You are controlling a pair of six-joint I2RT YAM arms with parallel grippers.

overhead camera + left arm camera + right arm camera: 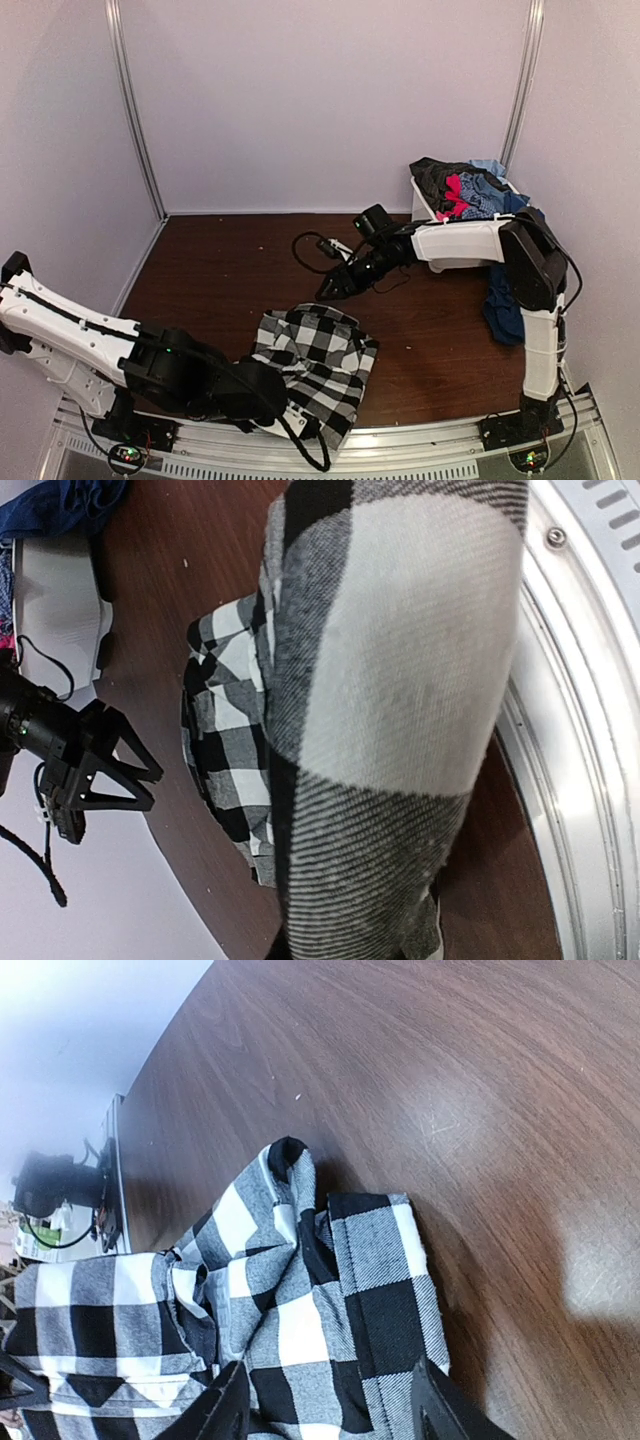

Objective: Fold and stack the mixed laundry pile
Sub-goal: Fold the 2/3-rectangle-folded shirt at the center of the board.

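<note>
The black-and-white checked shirt [318, 352] lies bunched on the brown table near the front edge. My left gripper [276, 396] sits at its near left corner. In the left wrist view the shirt [400, 680] rises right up to the camera and hides the fingers, so it looks gripped. My right gripper [335, 285] is open just above the shirt's far edge. In the right wrist view its fingers [226, 1412] straddle the shirt's hem [380, 1290] without closing. The rest of the laundry pile [465, 185] fills the white bin [428, 212]. A navy piece [503, 305] lies by the right arm.
A black cable [308, 250] loops in the air by the right gripper. The metal rail [585, 740] runs along the table's front edge, close to the shirt. White walls enclose the table on three sides. The open right gripper [100, 770] also shows in the left wrist view.
</note>
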